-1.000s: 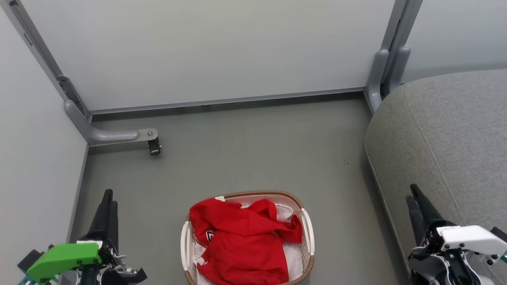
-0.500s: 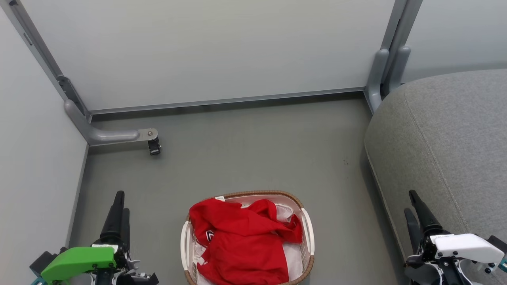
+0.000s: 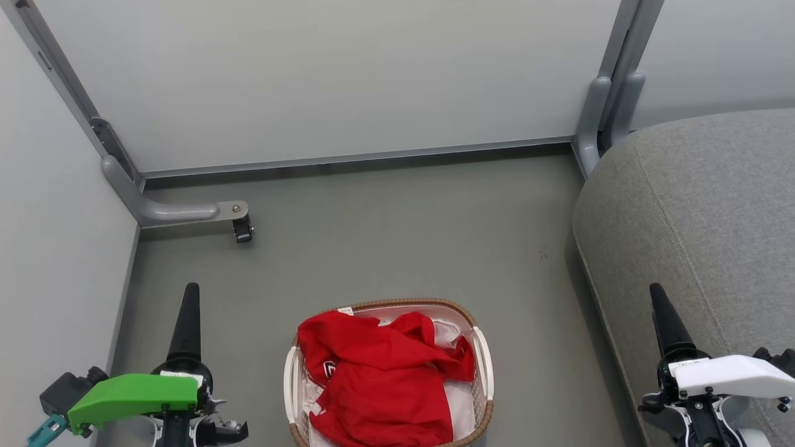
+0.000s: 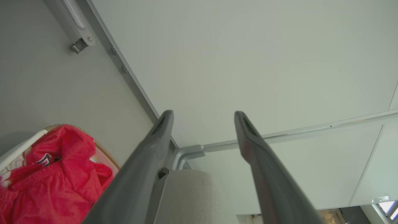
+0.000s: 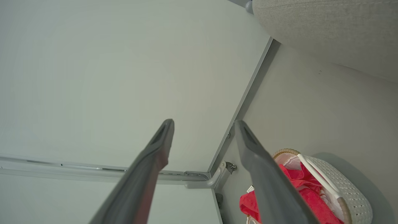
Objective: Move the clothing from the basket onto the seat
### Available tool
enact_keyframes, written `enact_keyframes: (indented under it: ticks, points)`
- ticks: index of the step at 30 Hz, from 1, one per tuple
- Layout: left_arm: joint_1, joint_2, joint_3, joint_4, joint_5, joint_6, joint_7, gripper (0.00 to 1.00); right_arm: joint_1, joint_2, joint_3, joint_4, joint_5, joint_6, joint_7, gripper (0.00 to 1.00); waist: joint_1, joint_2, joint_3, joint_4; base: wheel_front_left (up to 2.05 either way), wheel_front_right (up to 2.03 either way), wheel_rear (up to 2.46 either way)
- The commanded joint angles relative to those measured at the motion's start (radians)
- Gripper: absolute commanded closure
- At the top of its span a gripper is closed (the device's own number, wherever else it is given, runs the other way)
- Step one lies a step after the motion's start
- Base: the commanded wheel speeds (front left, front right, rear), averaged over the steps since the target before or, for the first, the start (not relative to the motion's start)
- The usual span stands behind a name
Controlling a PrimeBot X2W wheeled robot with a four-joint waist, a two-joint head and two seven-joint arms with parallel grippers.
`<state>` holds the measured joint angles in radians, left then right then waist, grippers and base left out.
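The robot's left gripper (image 3: 190,292) and right gripper (image 3: 657,295) hung low on either side of the basket (image 3: 410,304), well apart from it. Each had its jaws spread wide with nothing between them, a stance that looked like readiness for a reach rather than a carry. The oval white basket stood on the grey floor (image 3: 397,236) between the two arms, its brown woven rim and pale side handles clear of both. That position appeared to leave either arm free to go in from its own side. All of the clothing (image 3: 379,379) lay inside it, a crumpled red heap mounded up to the rim, with one fold lapping over the edge on the robot's left. A small white-trimmed emblem showed on the front of the heap, and from the left wrist a gathered waistband could be made out, though which garment lay on top could not be told. Under the red, some white fabric (image 3: 461,400) lined the basket's right side. The seat (image 3: 714,205), a broad grey cushion with a stitched seam, rose just beside the right gripper on the robot's right, and what could be seen of it carried no clothing. It looked close enough to favour that arm for the set-down. Pale wall panels (image 3: 348,81) and a metal foot (image 3: 180,213) closed off the far side.
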<state>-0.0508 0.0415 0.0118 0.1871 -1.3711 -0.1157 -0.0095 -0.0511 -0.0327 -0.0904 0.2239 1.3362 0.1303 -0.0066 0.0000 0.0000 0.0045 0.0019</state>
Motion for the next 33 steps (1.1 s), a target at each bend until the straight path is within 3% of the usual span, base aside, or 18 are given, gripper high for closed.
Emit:
enact_keyframes:
  ticks: [1, 22, 33]
  points:
    - [-0.006, 0.005, -0.007, -0.03, 0.048, 0.005, -0.01, 0.0, -0.002, -0.01, -0.002, -0.028, -0.046, 0.0, -0.012, 0.0, 0.0, 0.0, 0.0, 0.0, 0.0, 0.0, 0.0]
    - [0.038, 0.007, -0.075, -0.087, 0.485, 0.043, -0.084, 0.0, 0.019, -0.013, 0.047, -0.073, -0.47, 0.0, -0.087, 0.0, 0.0, 0.0, 0.002, 0.001, 0.0, 0.0, 0.0]
    - [0.053, 0.008, -0.095, -0.08, 0.616, 0.061, -0.117, 0.0, 0.029, -0.014, 0.077, -0.085, -0.65, 0.0, -0.12, 0.0, 0.0, 0.0, 0.004, 0.003, 0.0, 0.0, 0.0]
